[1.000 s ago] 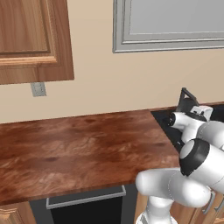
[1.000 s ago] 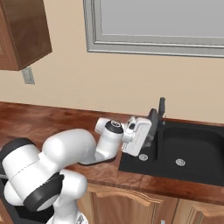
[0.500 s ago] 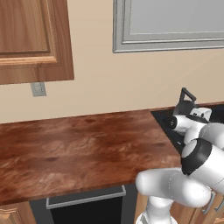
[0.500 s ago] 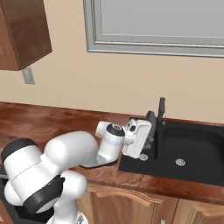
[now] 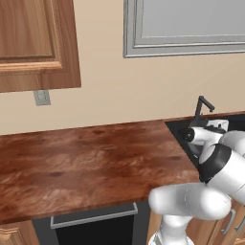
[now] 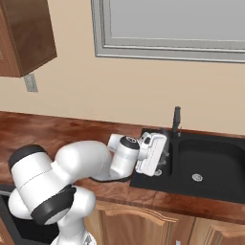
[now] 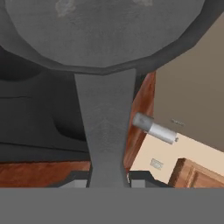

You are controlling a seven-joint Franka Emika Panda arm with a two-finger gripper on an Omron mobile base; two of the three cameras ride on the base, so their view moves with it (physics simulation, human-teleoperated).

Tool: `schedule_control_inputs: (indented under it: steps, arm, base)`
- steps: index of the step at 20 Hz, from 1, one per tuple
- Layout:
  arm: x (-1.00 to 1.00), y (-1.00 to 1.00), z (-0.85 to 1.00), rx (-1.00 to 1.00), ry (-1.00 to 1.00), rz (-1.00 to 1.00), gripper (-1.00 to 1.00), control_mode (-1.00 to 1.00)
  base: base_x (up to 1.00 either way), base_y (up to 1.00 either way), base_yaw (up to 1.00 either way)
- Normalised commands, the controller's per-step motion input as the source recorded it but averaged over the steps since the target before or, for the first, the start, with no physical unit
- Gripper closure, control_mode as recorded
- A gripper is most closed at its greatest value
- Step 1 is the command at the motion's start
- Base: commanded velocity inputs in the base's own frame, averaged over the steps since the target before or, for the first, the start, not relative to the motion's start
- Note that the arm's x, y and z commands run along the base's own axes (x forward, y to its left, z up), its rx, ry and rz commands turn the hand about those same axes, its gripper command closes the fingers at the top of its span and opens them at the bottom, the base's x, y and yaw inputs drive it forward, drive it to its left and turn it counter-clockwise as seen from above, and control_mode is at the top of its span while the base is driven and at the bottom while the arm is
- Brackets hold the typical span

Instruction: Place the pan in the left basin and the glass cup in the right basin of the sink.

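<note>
**A:** So which step is being worked on here? The pan (image 7: 105, 35) is being pinched by its handle in the gripper (image 7: 108, 181), fingertips clamped on either side, and it's being carried over the left basin (image 7: 35, 118) at the sink's (image 6: 210, 165) left edge.

**B:** Yep, pan placement is being handled. Next, it probably needs setting flat into that narrow bowl before release, since the fit looks snug. The glass cup isn't being dealt with yet.

**A:** Anything changed?

**B:** Barely. Compared with a second ago, the hand is being lowered slightly toward the basin; the grip is unchanged.
</note>
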Motion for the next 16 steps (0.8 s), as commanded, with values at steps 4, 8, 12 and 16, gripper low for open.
schedule_control_inputs:
  steps: [4,8,12,16]
  arm:
    - [0.08,-0.01,-0.09,-0.01,0.1,0.07,1.0,-1.0]
    - [0.08,0.0,-0.1,-0.01,0.1,0.07,1.0,-1.0]
    - [0.1,0.0,-0.13,-0.02,0.14,0.05,1.0,-1.0]
    - [0.11,0.0,-0.15,-0.01,0.17,0.04,1.0,-1.0]
  base:
    - [0.0,0.0,0.0]
    - [0.0,0.0,0.0]
    - [0.0,0.0,0.0]
    - [0.0,0.0,0.0]
